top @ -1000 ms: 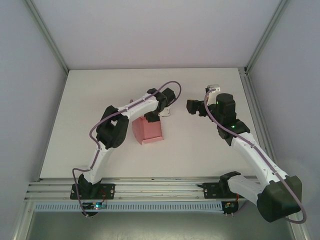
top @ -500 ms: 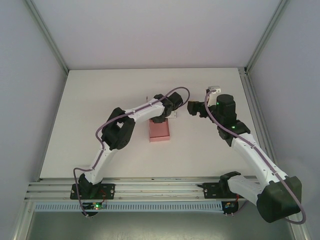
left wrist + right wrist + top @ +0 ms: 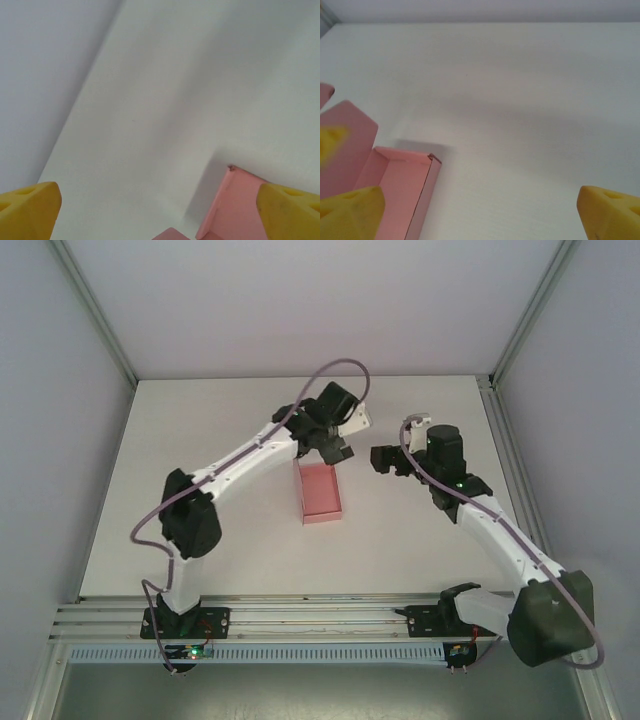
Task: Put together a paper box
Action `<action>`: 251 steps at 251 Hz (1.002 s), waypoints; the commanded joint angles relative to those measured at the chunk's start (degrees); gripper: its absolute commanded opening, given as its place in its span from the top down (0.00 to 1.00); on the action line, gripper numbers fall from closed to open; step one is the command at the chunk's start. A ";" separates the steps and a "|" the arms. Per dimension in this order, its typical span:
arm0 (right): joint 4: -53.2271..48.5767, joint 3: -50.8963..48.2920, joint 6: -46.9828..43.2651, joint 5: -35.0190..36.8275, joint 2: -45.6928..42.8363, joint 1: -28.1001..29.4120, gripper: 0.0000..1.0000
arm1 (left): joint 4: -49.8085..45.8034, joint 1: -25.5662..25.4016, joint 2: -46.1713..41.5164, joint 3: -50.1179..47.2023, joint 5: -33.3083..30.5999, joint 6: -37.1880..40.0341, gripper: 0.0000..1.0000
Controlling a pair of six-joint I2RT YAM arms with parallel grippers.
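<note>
surface (image 3: 190, 430): white, matte, flat | walls (image 3: 300, 300): pale grey panels at 9, 12 and 3 o'clock of the surface | posts (image 3: 95, 315): metal, rising from the far corners | rails (image 3: 320, 618): metal, along the 6 o'clock edge | slotted strip (image 3: 320, 652): white, at 6 o'clock of the rails

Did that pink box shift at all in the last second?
Yes. Measured against the table's left edge, the pink paper box has slid a little to the right and turned straighter.
</note>
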 commanded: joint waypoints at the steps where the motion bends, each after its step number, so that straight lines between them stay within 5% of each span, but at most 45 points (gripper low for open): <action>1: -1.67 6.10 -8.61 -9.86 7.16 1.71 0.02 | 2.53 5.07 -5.10 -2.68 -3.46 -16.90 0.00; 39: -14.25 20.25 -26.07 -4.84 22.13 9.96 0.02 | 7.77 12.78 -16.74 -17.58 -5.84 -28.39 0.00; 80: -23.60 34.94 -36.08 -4.70 38.08 12.11 0.05 | 8.59 16.34 -26.80 -32.96 -11.65 -34.98 0.00; 115: -31.32 46.04 -35.95 -5.66 48.12 13.36 0.19 | 9.08 17.33 -31.92 -40.57 -11.60 -36.23 0.00; 178: -30.28 43.74 -37.43 -1.79 49.80 17.22 0.16 | 6.20 20.26 -33.77 -43.22 -13.46 -37.17 0.00; 251: -22.89 43.65 -27.44 12.02 51.85 19.88 0.49 | 3.58 20.53 -30.70 -41.20 -11.56 -38.77 0.00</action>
